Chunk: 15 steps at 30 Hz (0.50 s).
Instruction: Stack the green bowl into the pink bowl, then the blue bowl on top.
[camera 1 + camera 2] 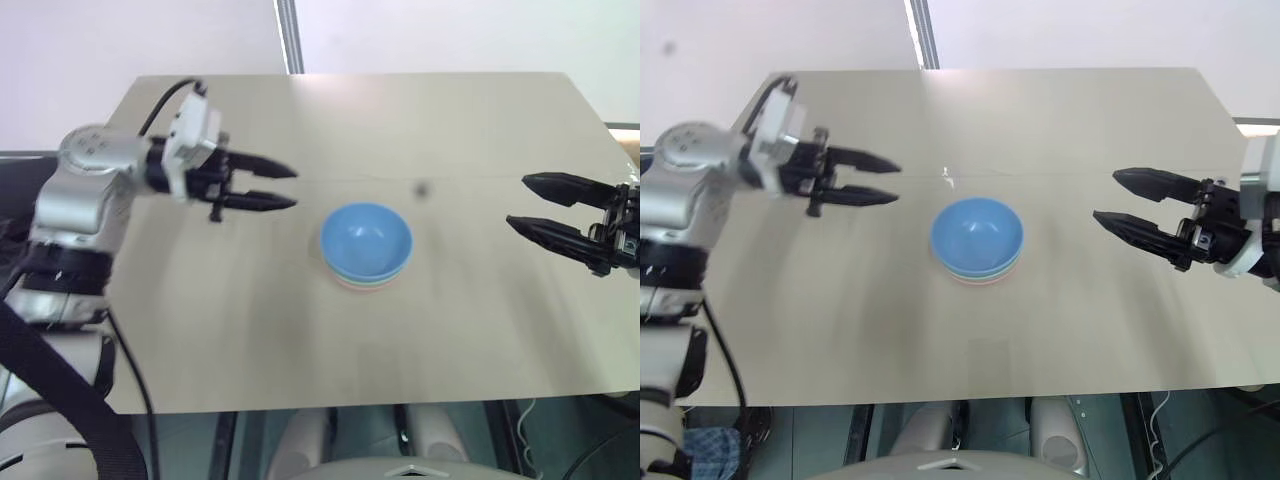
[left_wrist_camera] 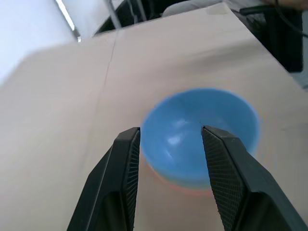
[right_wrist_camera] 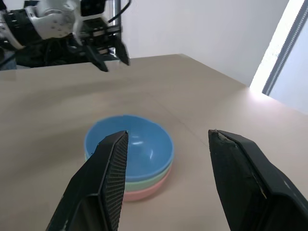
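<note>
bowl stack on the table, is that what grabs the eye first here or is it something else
Yes: the blue bowl sits nested on top of the green bowl and the pink bowl, near the middle of the pale table. Next come the left gripper and right gripper, flanking the stack with fingers apart and empty, neither touching it.

No readable text, labels, brands, numbers or signs anywhere, neither on the bowls nor on the tabletop around them.
</note>
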### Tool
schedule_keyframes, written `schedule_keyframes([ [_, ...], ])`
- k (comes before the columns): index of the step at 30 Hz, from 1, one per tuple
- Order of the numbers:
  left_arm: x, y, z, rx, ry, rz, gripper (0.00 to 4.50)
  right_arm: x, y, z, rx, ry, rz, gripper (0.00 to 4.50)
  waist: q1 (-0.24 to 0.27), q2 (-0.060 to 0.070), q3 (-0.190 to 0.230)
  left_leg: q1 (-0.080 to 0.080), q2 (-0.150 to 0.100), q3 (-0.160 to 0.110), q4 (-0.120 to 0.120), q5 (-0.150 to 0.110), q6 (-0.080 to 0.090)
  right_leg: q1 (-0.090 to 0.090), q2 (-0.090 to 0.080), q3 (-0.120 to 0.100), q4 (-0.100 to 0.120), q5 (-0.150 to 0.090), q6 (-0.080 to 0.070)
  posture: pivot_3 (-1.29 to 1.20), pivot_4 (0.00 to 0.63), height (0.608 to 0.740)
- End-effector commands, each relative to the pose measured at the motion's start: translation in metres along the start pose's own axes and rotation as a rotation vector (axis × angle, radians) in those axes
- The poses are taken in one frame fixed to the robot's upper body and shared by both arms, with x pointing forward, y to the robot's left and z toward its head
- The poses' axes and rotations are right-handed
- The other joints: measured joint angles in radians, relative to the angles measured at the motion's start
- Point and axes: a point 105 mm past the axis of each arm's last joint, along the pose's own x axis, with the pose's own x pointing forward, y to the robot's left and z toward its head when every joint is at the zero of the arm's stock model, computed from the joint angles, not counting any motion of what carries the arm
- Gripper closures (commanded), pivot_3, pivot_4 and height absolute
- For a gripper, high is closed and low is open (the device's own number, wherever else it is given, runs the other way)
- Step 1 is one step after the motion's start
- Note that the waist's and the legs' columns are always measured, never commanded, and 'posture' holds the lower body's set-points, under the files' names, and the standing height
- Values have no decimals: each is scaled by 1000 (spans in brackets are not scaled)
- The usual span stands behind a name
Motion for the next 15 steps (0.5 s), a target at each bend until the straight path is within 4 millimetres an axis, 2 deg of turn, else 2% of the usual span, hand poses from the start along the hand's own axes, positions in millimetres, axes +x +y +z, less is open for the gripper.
schedule_keyframes([
  [1,-28,-26,1,-69,8,-6,2379,-11,3,12,-12,-17,18,1553,0,1,0,0,0,0,0,0,0,0,0,0,0,0,0,0,150,740],
  [8,-54,-50,-3,-196,-12,150,2379,-31,4,-9,7,83,37,1553,27,1,1,1,1,-1,0,-2,4,1,-1,0,-1,0,0,0,150,740],
  [15,-58,-72,-2,-238,-9,185,2379,-49,9,-33,-10,195,107,1553,28,2,1,3,2,1,-2,-2,4,3,-1,0,-2,0,0,0,150,740],
])
